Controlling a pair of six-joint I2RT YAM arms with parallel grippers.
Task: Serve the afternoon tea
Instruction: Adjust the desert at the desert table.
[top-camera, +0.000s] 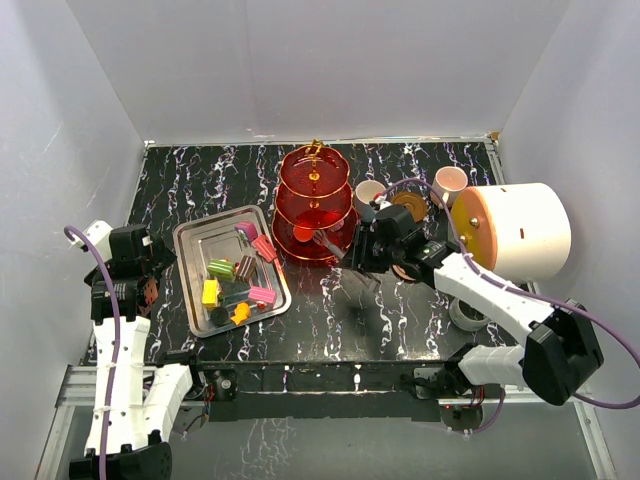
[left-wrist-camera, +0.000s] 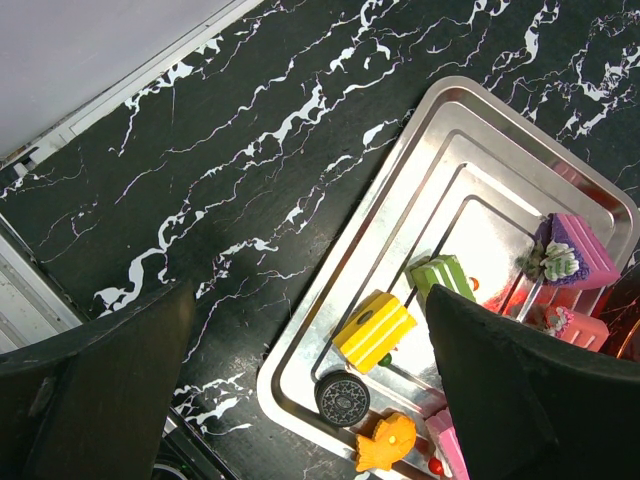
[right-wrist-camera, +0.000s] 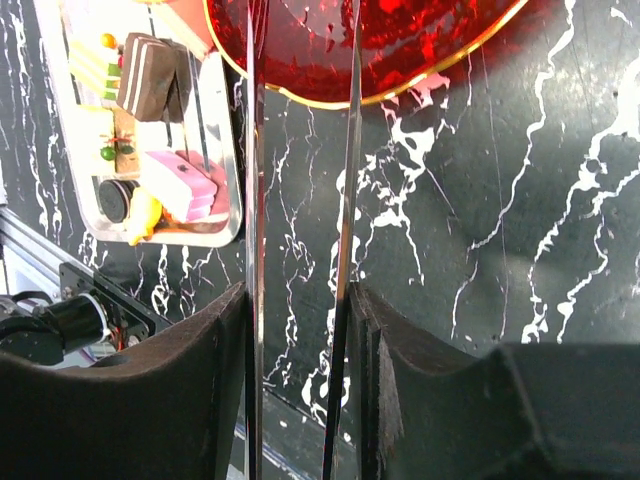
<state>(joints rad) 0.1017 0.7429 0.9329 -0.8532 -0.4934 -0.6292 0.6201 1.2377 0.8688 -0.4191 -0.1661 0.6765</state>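
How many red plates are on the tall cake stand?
3, stacked on the gold rod: the small top plate, the middle plate under it, and the wide bottom plate on the table.

The table (top-camera: 340, 310) has a black top veined with white. Plain white walls close it on three sides: the back wall (top-camera: 320, 60) along its far edge, and the left wall (top-camera: 45, 150) and right wall (top-camera: 595, 80) along its side edges. A metal rail (top-camera: 330, 378) runs along the near edge, with a grey veined surface (top-camera: 300, 440) below it.
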